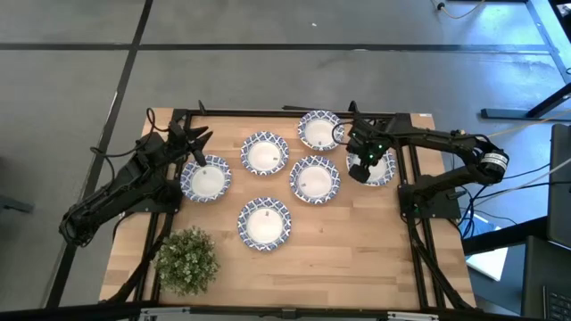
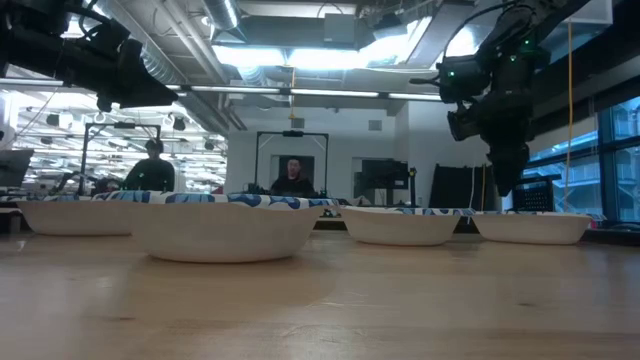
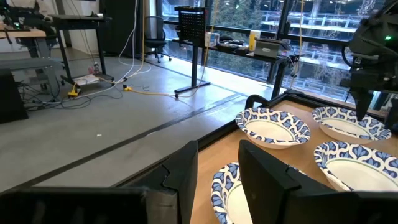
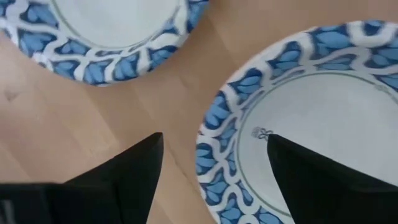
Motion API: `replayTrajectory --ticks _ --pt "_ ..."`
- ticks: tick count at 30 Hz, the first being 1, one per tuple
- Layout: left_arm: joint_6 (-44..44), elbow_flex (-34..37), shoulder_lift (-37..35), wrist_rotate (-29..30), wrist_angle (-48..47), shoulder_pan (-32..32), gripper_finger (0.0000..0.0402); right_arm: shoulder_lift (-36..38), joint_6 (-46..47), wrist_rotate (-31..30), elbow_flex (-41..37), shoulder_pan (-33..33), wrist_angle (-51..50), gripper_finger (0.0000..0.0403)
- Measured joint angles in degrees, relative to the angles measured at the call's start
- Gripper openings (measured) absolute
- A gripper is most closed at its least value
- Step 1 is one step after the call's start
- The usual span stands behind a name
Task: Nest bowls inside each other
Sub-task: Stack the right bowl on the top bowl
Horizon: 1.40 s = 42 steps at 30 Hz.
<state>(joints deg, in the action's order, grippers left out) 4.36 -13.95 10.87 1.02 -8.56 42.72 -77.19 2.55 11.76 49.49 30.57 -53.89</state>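
Six small bowls, white inside with blue-and-white rims, stand apart on their bases on the wooden table: the left bowl (image 1: 206, 178), three in the middle (image 1: 264, 153) (image 1: 314, 177) (image 1: 320, 130), a near bowl (image 1: 264, 223) and the right bowl (image 1: 385, 169). My right gripper (image 1: 359, 168) (image 4: 214, 138) is open and hovers just above the right bowl's rim (image 4: 217, 155), one finger over the inside and one over the table outside. My left gripper (image 1: 196, 152) (image 3: 217, 146) is open, raised above the far edge of the left bowl (image 3: 227, 193).
A green leafy plant (image 1: 187, 259) stands at the table's near left corner. A neighbouring bowl (image 4: 112, 25) lies close beside the right gripper's outer finger. Black frame rails run along the table's left and right sides. People sit in the room beyond the far edge (image 2: 292, 175).
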Motion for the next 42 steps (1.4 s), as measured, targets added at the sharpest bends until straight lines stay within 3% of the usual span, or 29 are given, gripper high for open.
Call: replayTrajectory --ticks 11,24,42 --pt "0.0 0.02 0.0 -0.01 0.0 0.0 0.0111 -0.01 3.49 -9.57 -4.98 -6.3 2.28 0.0289" --pt "0.0 0.02 0.0 -0.01 0.0 0.02 0.0111 -0.02 6.61 -8.69 -8.57 -6.54 3.58 0.0279" --pt "0.02 0.02 0.0 -0.01 0.0 0.0 0.0111 -0.02 6.12 -5.62 -8.5 -6.54 5.28 0.0087"
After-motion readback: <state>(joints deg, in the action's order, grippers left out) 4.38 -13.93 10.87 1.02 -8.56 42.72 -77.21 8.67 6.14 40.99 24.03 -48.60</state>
